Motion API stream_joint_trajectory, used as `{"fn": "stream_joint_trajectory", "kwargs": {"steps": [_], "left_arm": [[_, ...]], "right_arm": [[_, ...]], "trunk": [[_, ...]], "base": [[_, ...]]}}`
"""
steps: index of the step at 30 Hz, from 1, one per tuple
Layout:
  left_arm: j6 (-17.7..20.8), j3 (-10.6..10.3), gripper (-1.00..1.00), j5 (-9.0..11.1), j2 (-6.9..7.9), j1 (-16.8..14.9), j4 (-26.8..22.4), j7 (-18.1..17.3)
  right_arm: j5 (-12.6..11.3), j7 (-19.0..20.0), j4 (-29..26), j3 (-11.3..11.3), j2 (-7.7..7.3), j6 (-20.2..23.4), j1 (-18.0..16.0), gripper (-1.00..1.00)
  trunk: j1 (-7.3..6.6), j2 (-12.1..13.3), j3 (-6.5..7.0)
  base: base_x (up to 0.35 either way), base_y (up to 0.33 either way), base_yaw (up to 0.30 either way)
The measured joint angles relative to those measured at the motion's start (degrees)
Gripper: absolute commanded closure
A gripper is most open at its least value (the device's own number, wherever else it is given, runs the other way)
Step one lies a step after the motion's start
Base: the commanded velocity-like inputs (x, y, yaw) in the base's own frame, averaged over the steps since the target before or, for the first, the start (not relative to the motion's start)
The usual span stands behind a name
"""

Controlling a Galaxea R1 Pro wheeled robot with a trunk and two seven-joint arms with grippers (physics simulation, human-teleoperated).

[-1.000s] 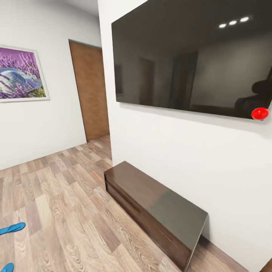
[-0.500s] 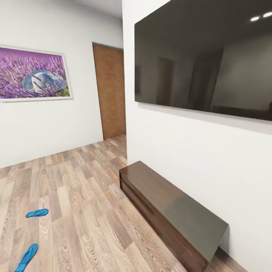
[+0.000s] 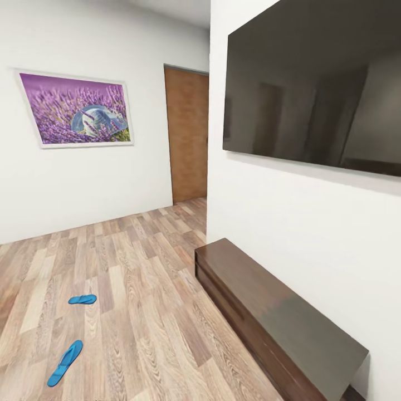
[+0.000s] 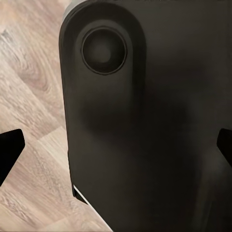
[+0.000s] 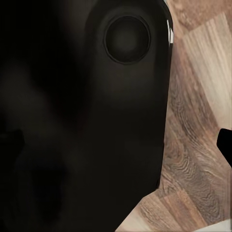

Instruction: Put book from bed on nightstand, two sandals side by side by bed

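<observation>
The head view is swinging left, bringing both sandals fully in. Left claw (image 4: 116, 150) and right claw (image 5: 121, 145) are spreading wide, gripping nothing. Near sandal (image 3: 65, 362) and far sandal (image 3: 82, 299) are lying apart on the floor (image 3: 145, 289), off the long cabinet's (image 3: 267, 312) front edge.

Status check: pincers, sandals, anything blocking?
Both pincers spread wide, empty. Two blue sandals, near one, far one, apart on the wood floor, not side by side. Long low cabinet along the wall; path to sandals open.

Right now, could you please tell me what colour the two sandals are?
Bright blue sandals, clearest in the head view.
</observation>
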Motion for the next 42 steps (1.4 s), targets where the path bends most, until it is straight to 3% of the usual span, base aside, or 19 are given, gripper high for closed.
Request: {"fn": "stream_joint_trajectory", "kwargs": {"steps": [11, 29, 42], "left_arm": [[0.00, 0.06, -1.00, -0.04, 0.00, 0.01, -0.06, 0.00], [0.00, 0.15, -1.00, -0.05, 0.00, -0.01, -0.09, 0.00], [-0.07, 0.12, -1.00, -0.05, 0.00, 0.00, -0.09, 0.00]], "right_arm": [[0.00, -0.01, 0.00, 0.00, 0.00, -0.08, 0.00, -1.00], [0.00, 0.00, 0.00, 0.02, -0.04, -0.01, 0.00, -1.00], [0.00, 0.00, 0.00, 0.07, 0.00, -0.01, 0.00, -1.00]], "trunk": [[-0.02, 0.00, 0.00], [-0.04, 0.00, 0.00], [-0.01, 0.00, 0.00]], "base": [[0.062, 0.000, 0.034], [0.306, 0.000, 0.004], [0.212, 0.000, 0.228]]}}
